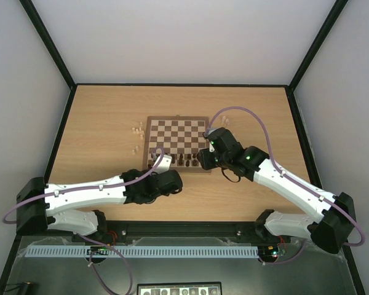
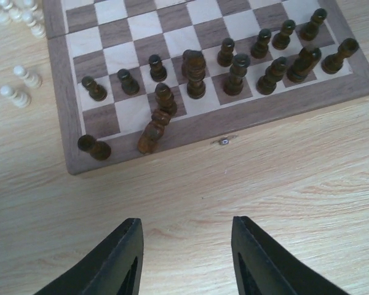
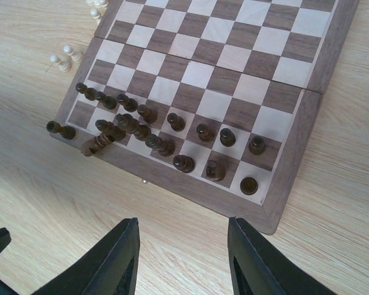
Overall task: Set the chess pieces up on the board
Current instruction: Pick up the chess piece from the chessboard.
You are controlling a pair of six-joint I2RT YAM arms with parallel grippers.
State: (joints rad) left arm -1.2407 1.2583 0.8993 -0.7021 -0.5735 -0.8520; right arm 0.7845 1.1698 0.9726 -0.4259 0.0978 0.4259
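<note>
Left end effector (image 2: pixel 186 222) is held low over the bare counter (image 2: pixel 295 203), just short of the board's near edge. Its two dark fingers (image 2: pixel 117 264) are set apart, with nothing between them. The left arm (image 1: pixel 86 193) is stretched out from the counter's near left corner, angled toward the board (image 1: pixel 178 130). The board is laid around the counter's middle.

Pale chess pieces (image 2: pixel 17 95) are scattered on the counter off the board's left edge. Dark chess pieces (image 2: pixel 237 70) are crowded on its two nearest rows. One toppled piece (image 2: pixel 152 136) is lying across the near border, and a corner piece (image 2: pixel 92 146) is stood on the border's near left corner.

The right end effector (image 3: pixel 182 222) is likewise parted and empty, poised above the counter before the board's near right corner. The right arm (image 1: pixel 289 181) is bent in from the counter's near right corner.
</note>
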